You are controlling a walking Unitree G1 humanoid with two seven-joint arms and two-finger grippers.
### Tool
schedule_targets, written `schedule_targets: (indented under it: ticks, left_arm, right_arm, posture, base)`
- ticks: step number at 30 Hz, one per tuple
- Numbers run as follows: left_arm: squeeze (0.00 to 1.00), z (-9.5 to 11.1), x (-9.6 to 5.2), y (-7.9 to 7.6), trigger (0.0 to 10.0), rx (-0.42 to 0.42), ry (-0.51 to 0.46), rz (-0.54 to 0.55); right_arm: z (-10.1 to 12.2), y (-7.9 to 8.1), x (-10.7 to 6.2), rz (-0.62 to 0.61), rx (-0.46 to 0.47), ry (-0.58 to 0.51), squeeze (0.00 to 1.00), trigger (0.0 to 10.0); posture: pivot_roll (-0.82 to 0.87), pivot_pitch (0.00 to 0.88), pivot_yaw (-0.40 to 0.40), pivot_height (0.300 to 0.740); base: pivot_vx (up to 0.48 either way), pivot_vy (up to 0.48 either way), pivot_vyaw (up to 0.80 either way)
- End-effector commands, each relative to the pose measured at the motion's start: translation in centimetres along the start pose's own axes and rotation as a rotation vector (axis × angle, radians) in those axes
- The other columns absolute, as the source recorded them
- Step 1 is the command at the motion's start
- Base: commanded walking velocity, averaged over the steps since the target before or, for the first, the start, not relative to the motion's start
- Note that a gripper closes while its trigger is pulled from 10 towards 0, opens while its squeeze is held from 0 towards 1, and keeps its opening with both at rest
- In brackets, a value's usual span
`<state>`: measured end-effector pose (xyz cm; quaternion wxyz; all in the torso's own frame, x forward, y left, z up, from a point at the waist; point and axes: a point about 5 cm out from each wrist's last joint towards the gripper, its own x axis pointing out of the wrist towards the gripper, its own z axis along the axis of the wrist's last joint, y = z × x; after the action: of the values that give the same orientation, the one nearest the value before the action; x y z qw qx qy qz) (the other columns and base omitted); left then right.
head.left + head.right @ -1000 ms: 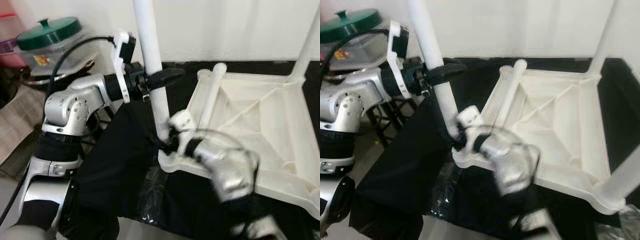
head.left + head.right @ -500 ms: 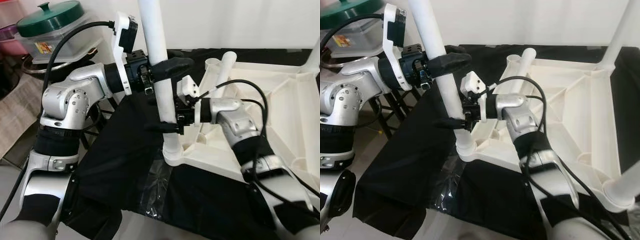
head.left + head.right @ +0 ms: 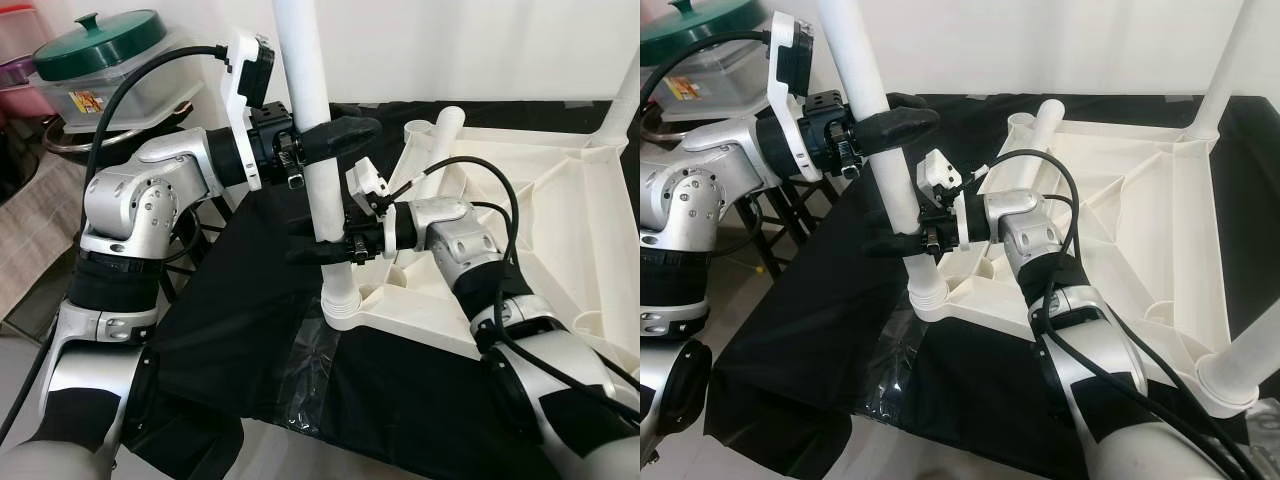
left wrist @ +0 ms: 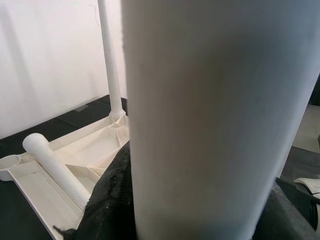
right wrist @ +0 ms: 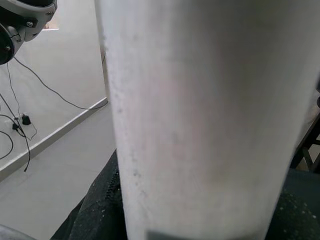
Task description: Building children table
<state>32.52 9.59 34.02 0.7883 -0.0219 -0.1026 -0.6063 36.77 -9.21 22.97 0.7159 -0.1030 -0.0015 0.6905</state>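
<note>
On the far left we've got a green-lidded clear container sitting on a dark pan, off by the wall. Next over, the left gripper (image 3: pixel 325 135) is clamped on the upright white leg (image 3: pixel 312 130), high up on it. Lower down on that same leg, the right gripper (image 3: pixel 322 243) is clamped too, just above where the leg goes into the corner socket of the upside-down white tabletop (image 3: pixel 530 225). The tabletop lies on a black cloth (image 3: pixel 240 300), underside ribs facing up.

The head views give us the whole layout; the wrist views are basically wall-to-wall leg. The left wrist view does add something though: past the leg (image 4: pixel 210 110) we see a loose leg (image 4: pixel 55 167) lying across the tabletop's underside, and another leg (image 4: pixel 111 60) standing up at a far corner. The right wrist view shows the leg (image 5: pixel 200 120) up close, with pale floor and some cables (image 5: pixel 30 110) behind it.

Counting legs: four. One held by both grippers, one loose (image 3: pixel 425 175) lying on the tabletop, one standing at the far right corner (image 3: pixel 1218 75), and one at the near right corner (image 3: pixel 1240 365). One tabletop, two grippers, both on the same leg.
</note>
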Motion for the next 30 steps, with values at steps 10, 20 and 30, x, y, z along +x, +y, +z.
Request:
schedule_targets:
  ticks: [10,20,30]
  left_arm:
    - [1.0,-1.6,-1.3,1.1,10.0,-0.054,0.02,0.133]
    - [0.0,-2.4,-2.5,1.7,10.0,-0.073,-0.009,0.187]
    - [0.0,-2.3,-6.6,0.7,10.0,-0.076,-0.006,0.233]
  right_arm:
    - [-10.7,6.0,0.9,-1.175,0.378,0.176,0.0,0.0]
    - [-10.0,3.8,2.7,-1.224,0.306,0.138,0.0,0.0]
    - [-7.8,3.7,2.6,-1.261,0.257,0.13,0.47,10.0]
  posture:
    - [-0.01,0.076,0.115,0.74]
    - [-0.05,0.03,0.107,0.74]
    - [-0.02,0.016,0.1,0.74]
  base:
    - [0.0,0.0,0.0]
    - [0.0,0.0,0.0]
    - [0.0,0.0,0.0]
